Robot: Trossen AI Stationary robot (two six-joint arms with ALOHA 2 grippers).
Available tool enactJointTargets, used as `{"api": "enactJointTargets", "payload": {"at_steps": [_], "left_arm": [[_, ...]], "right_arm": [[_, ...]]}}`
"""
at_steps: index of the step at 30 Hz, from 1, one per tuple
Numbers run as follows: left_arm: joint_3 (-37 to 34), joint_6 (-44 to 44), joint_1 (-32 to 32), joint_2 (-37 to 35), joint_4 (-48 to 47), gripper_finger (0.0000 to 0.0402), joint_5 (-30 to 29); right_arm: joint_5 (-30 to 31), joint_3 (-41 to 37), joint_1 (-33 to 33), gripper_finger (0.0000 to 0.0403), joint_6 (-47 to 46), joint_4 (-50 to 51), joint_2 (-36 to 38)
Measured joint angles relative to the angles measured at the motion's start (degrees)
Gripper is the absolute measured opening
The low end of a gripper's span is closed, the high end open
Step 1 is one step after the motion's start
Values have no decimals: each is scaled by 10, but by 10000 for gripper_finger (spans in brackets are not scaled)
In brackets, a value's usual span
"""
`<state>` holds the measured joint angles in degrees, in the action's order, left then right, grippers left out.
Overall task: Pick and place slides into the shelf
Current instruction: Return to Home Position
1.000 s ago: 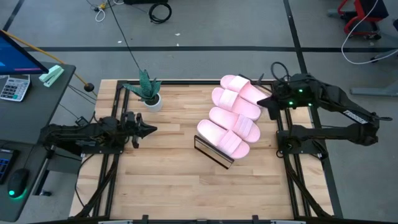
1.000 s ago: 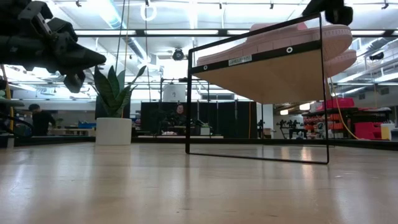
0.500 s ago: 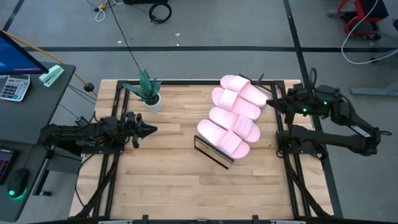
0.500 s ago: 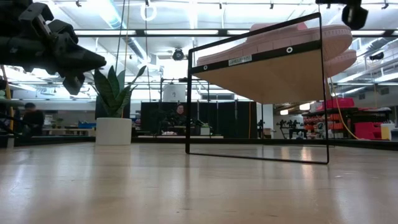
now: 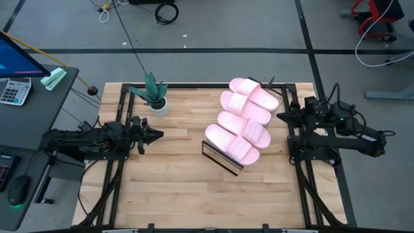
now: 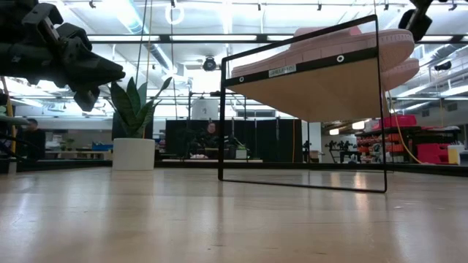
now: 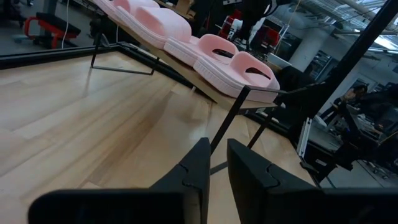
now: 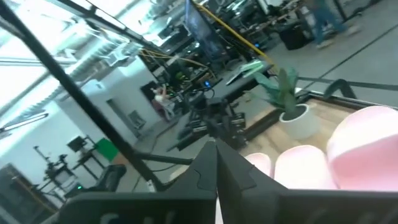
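Several pale pink slides lie side by side on the slanted wooden shelf, soles down on its board, right of the table's middle. The left wrist view shows the slides on the board from the side. My left gripper hovers level at the table's left side and points at the shelf; a narrow gap separates its fingers, with nothing in it. My right gripper is shut and empty. It hangs level at the table's right edge, just right of the slides.
A potted plant stands at the far left of the table. Black frame rails run along both sides. Bare wood stretches across the near half. A side desk with a calculator stands left of the table.
My right gripper has drawn back from over the slides toward the table's right edge, tipping up to level as its arm folded in. The slides and the shelf have stayed still.
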<state>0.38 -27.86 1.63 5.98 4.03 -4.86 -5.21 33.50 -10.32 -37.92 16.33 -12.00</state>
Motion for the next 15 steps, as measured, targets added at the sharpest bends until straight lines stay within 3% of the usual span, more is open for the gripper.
{"api": "enactJointTargets", "payload": {"at_steps": [7,15], "left_arm": [[0,0,0,0,0,49,0],[0,0,0,0,0,55,0]], "right_arm": [[30,-11,54,0,21,1,37],[37,-11,68,0,49,20,94]]}}
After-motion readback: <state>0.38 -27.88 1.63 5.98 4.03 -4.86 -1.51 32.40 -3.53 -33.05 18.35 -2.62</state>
